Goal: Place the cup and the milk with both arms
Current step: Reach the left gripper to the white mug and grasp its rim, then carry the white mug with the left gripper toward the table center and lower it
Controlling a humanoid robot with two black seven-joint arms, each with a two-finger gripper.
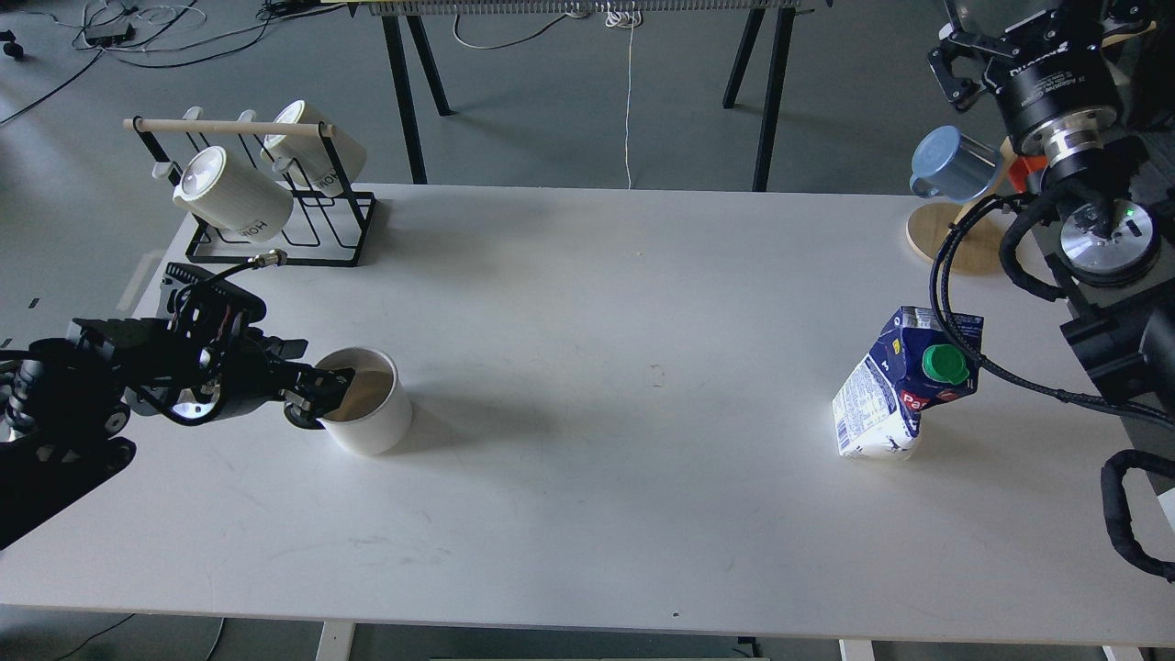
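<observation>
A white cup [367, 413] with a dark handle stands upright on the left part of the white table [624, 514]. My left gripper [317, 393] is at the cup's left rim by the handle, jaws apart, one finger over the rim. A dented blue-and-white milk carton [895, 395] with a green cap [945, 364] stands leaning on the right part of the table. My right gripper [1033, 41] is far above and behind the carton at the top right edge. Its fingertips are cut off by the frame.
A black wire rack [285, 220] with two white mugs [234, 193] stands at the back left. A blue mug [955, 165] hangs on a wooden stand [955, 240] at the back right. My right arm's cables [945, 303] hang in front of the carton.
</observation>
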